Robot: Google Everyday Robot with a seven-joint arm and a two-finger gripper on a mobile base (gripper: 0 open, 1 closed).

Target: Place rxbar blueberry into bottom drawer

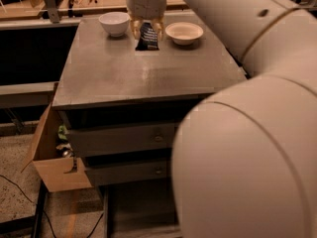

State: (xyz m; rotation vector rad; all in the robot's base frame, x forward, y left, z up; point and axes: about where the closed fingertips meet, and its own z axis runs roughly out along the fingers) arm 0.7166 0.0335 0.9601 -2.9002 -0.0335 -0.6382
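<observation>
The gripper (pixel 147 32) hangs over the far part of the cabinet top (pixel 124 78), a flat matte grey slab. Its two amber, translucent fingers (pixel 134 28) clamp the bar (pixel 147 39), a flat dark rectangle with white print, held upright (whether its lower end touches the top, I cannot tell). A round white bowl (pixel 114 23) stands just left of it and a shallower one (pixel 184 32) just right. The smooth cream arm (pixel 247 133) fills the near right. The bottom drawer (pixel 138 207) shows dark below two knobbed drawers. A cardboard box (pixel 49 170) sits left.
</observation>
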